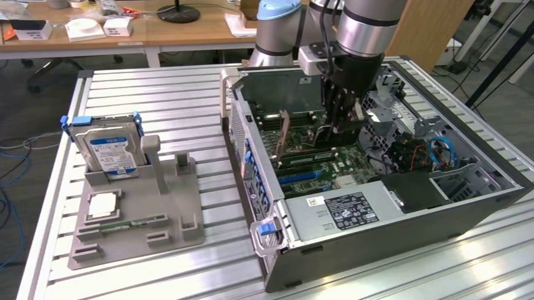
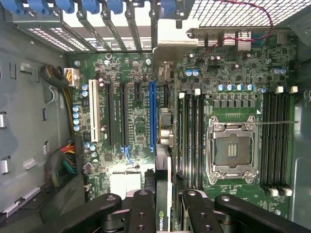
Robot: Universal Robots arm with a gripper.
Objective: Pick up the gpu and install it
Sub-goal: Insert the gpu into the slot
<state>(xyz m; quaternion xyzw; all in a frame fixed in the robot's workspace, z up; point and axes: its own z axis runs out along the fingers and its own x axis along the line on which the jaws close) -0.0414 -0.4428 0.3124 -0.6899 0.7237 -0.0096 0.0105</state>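
**Carefully now: gpu held inside the case, little margin for error**

Holds the gpu (image 2: 163, 170) edge-on in the gripper (image 2: 165, 204), fingers closed narrow on the card's two faces, green logo showing between them. Hangs over the motherboard (image 2: 136, 145) inside the open computer case (image 1: 376, 231), just beside the long blue slot (image 2: 153, 116) and not seated in it.

Risks a missed slot, judging by how close the card edge runs to the blue slot and its black neighbours: could land the contacts on the slot wall or on nearby capacitors and bend or scrape something. Could also tilt in so narrow a grip once the edge meets resistance, and jam at an angle. Leaves little room for the bracket end near the blue latches (image 2: 92, 6) at the case's rear wall. Might catch the thin red wire (image 2: 233, 29) or the bundled power cables (image 2: 63, 162) if the arm swings wide.

Rests, all of it, on a slatted aluminium table (image 1: 167, 94), grooved and hard. Carries, on the exterior view's near left, a grey fixture tray (image 1: 187, 234) with a narrow RAM stick (image 1: 134, 223) and, farther back, an upright blue-labelled hard drive (image 1: 109, 150). Shows, far behind, wooden desks (image 1: 167, 34) with white boxes (image 1: 84, 28) and a black round stand base (image 1: 179, 14).
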